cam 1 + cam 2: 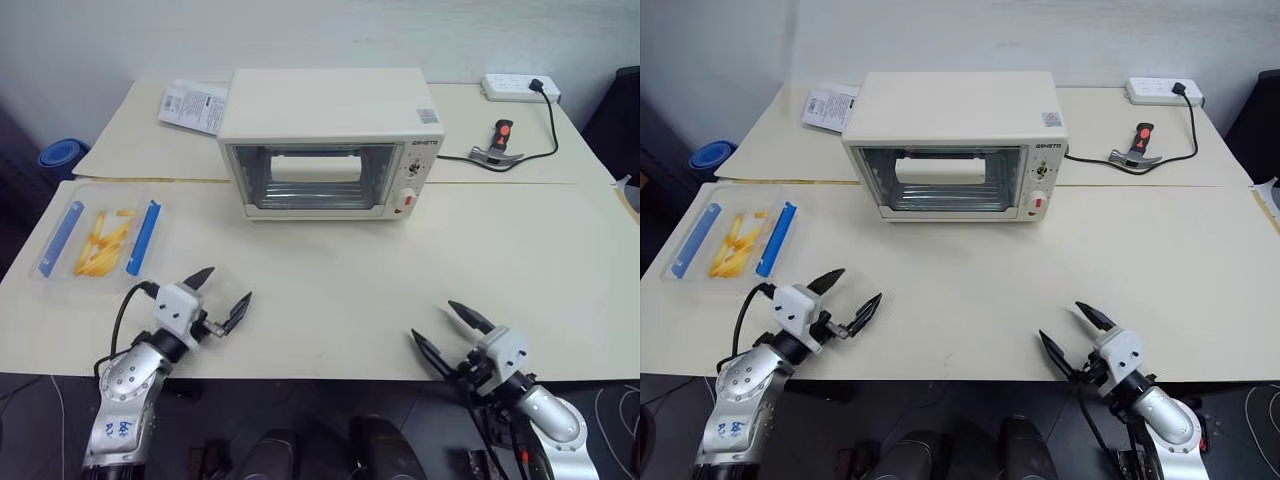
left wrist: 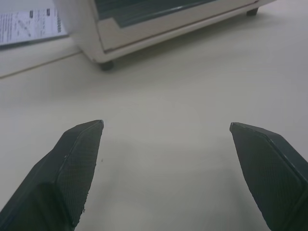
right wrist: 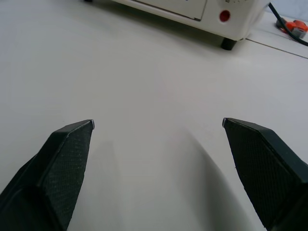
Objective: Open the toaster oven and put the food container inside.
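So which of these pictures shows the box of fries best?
The left eye view: the food container sits whole on the table's left side, with fries and both blue clips plain. The right eye view shows it equally whole.

Cream worktop made of two tables pushed together, with several items resting on it.

The toaster oven, door shut, sits at the middle, straddling the seam between the tables. Well apart from it, near the left edge of the front table, lies the food container, holding yellow fries between two blue clips. On the rear table, a printed leaflet lies just left of the oven; a hammer and a white power strip lie at the far right.
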Tool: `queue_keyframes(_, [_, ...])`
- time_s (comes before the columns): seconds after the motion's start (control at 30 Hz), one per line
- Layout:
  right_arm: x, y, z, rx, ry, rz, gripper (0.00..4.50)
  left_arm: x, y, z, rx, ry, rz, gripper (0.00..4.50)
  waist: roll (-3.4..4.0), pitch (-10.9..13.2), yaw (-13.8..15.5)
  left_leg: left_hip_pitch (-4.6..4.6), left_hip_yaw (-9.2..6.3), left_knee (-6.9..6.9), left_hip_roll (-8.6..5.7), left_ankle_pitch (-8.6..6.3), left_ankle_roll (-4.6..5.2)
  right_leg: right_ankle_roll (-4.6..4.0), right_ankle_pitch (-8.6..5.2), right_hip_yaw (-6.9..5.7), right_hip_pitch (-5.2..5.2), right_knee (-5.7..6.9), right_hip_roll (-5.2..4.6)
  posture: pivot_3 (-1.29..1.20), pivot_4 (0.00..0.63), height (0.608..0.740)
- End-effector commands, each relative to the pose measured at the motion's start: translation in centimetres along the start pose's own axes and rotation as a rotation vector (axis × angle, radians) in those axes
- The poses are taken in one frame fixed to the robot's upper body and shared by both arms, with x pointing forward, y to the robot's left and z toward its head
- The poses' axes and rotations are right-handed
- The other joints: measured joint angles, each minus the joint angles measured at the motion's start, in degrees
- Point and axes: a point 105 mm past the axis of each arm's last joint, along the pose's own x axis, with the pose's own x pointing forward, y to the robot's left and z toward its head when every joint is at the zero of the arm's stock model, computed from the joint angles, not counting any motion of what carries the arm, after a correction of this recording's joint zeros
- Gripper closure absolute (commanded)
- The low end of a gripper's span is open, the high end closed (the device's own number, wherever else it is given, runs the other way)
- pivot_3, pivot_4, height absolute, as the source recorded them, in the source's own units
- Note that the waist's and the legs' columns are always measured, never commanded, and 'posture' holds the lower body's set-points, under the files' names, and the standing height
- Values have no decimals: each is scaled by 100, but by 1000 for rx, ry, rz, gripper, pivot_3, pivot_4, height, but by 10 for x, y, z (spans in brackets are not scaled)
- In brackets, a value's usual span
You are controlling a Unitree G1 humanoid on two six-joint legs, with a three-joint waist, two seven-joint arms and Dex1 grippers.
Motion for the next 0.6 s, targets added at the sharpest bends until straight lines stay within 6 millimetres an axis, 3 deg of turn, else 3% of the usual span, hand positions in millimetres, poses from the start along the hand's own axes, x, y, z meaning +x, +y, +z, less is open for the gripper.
queue_keyframes(0.03, [11,-3,11,-15,-63,26,23,-4,0,4,4,8,-44,0,0,0,-28,0,0,0,0,0,0,0,0,0,0,0,0,0,150,740])
queue_keyframes(0.2, [47,-4,49,132,-153,184,23,-20,4,27,-193,-53,-118,0,3,2,-65,-2,-2,1,4,0,-1,0,0,0,-3,5,0,0,150,740])
queue_keyframes(0.4, [102,-15,95,166,-174,313,23,-54,34,52,-318,-103,-82,0,7,4,-72,-4,-2,4,11,0,-3,-8,-1,-1,-8,5,4,0,150,740])
queue_keyframes(0.6, [153,-18,133,171,-216,372,23,-65,32,74,-388,-128,-153,0,6,5,-36,-17,-16,5,5,-3,0,-11,-1,-12,-10,-9,-2,0,150,740])
